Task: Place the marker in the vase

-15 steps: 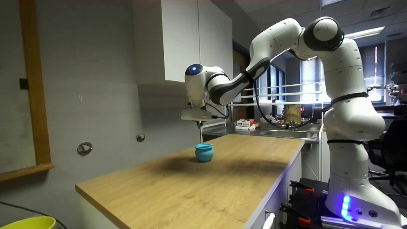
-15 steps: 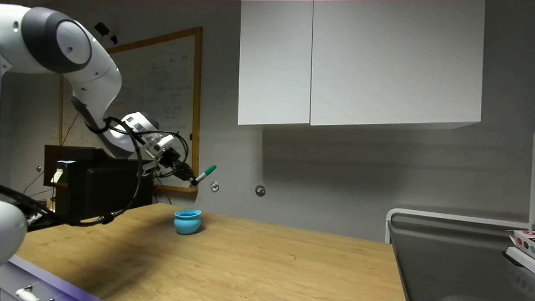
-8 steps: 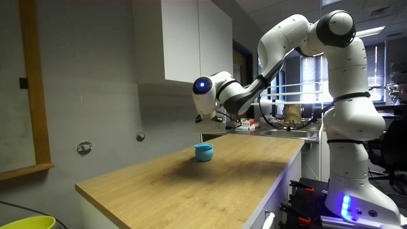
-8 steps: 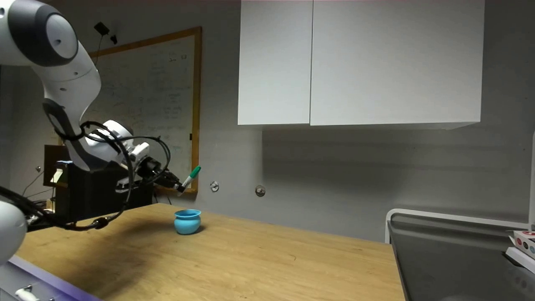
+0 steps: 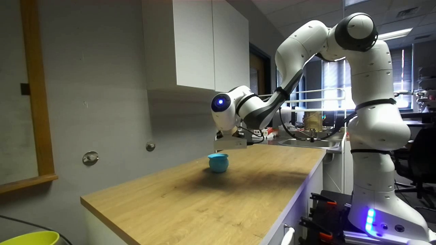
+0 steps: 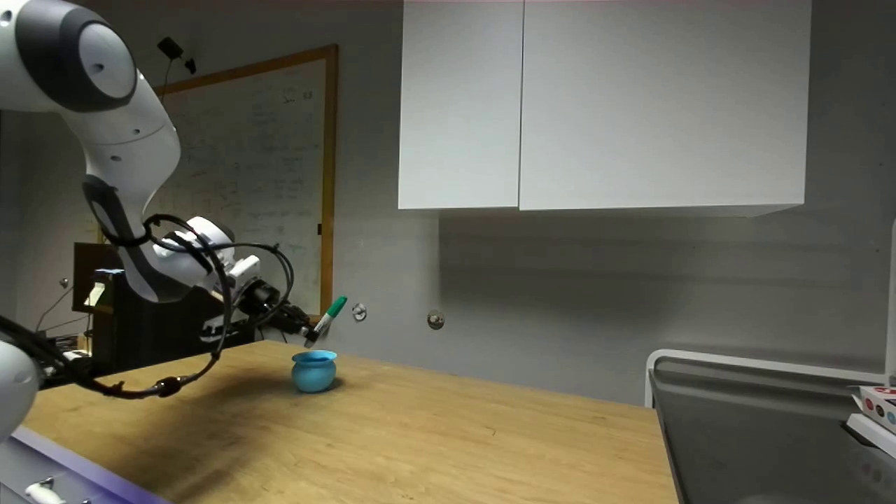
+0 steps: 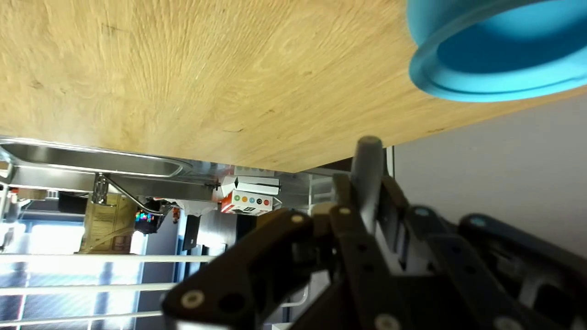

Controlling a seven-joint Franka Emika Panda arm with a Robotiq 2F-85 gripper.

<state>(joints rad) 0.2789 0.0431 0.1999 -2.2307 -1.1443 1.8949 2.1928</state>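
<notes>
Light wood-grain table (image 5: 204,211); carrying one small squat round turquoise-blue vase (image 5: 218,165) with flared rim, upright in both exterior views; its mouth partly in frame at the upper right of the wrist view. Slim cylindrical marker (image 6: 328,321), pale barrel, green end; clasped in a black two-fingered hand (image 7: 368,192), fingers set close about it; tilted in an exterior view, green end uppermost; outside the vase, pale end near and above the rim; whether directly over the mouth, cannot tell. White jointed robot arm (image 5: 299,41) with dark grey bands; extended over the table. White wall cupboard (image 6: 595,105); wood-framed whiteboard (image 6: 238,168), behind the arm in an exterior view; stainless-steel sink (image 7: 91,161), beyond the table; white cardboard box (image 7: 247,204) printed with coloured dots, near the sink; yellow-green round-rimmed container (image 5: 32,239), cropped at a lower corner.
</notes>
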